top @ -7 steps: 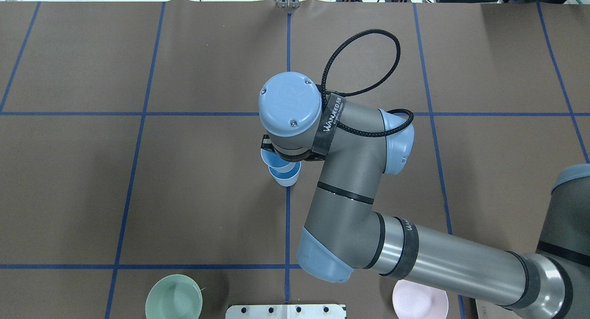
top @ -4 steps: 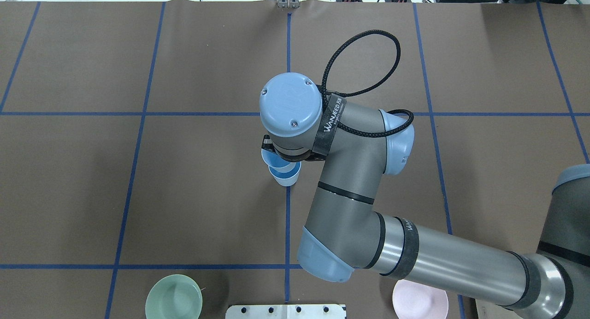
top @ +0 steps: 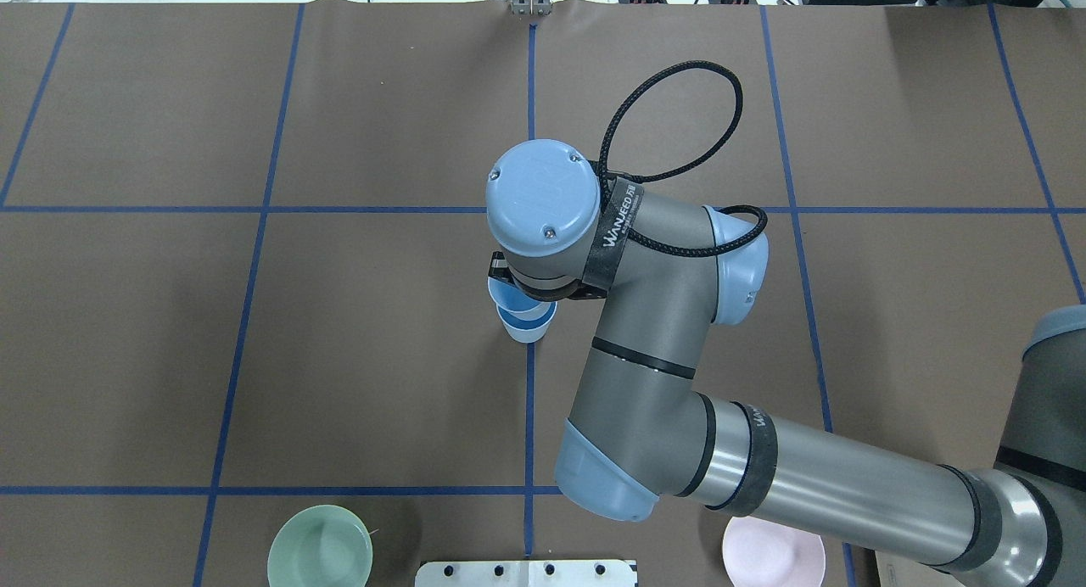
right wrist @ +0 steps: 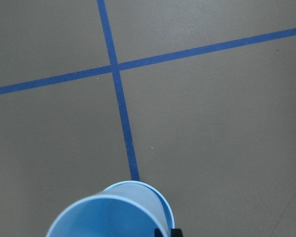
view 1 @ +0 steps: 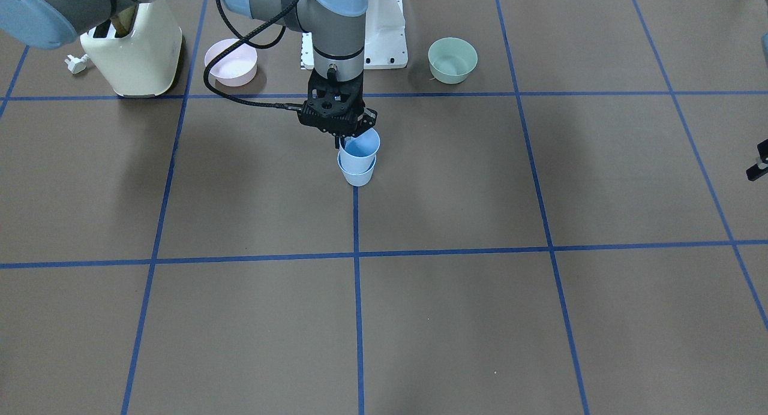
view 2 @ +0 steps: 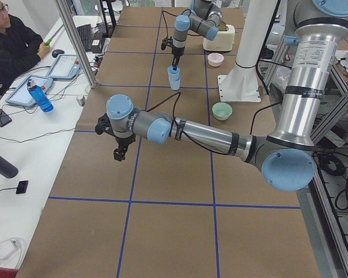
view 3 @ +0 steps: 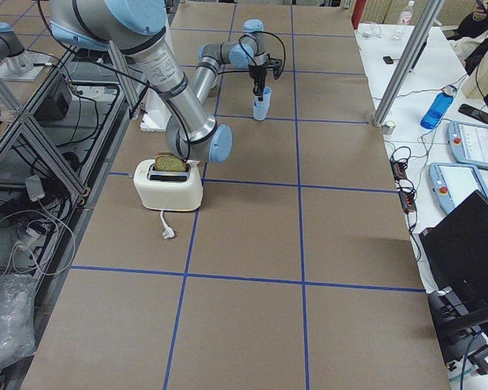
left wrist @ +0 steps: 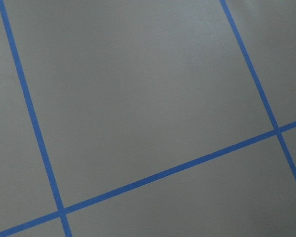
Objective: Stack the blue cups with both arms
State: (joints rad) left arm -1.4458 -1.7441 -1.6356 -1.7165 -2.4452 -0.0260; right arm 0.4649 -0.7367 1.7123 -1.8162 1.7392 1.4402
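Note:
Two pale blue cups stand at the table's middle on a blue tape line. The upper cup (view 1: 360, 145) sits tilted in the mouth of the lower cup (view 1: 357, 174). My right gripper (view 1: 343, 140) points straight down and is shut on the upper cup's rim. In the overhead view the wrist hides most of it, with the upper cup (top: 507, 294) and lower cup (top: 526, 326) below. The right wrist view shows the upper cup (right wrist: 106, 217) in front of the lower cup (right wrist: 158, 198). My left gripper (view 2: 119, 154) hangs far off over bare table; it is empty, but I cannot tell whether it is open or shut.
A pink bowl (view 1: 231, 61), a pale green bowl (view 1: 452, 59), a cream toaster (view 1: 135, 55) and the white pedestal base (view 1: 384, 37) stand along the robot's side. Blue tape lines grid the brown table. A person (view 2: 11, 40) sits at the side desk.
My right wrist has shifted slightly right and toward the robot, carrying the upper cup a little further over the lower cup. The lower cup has not moved.

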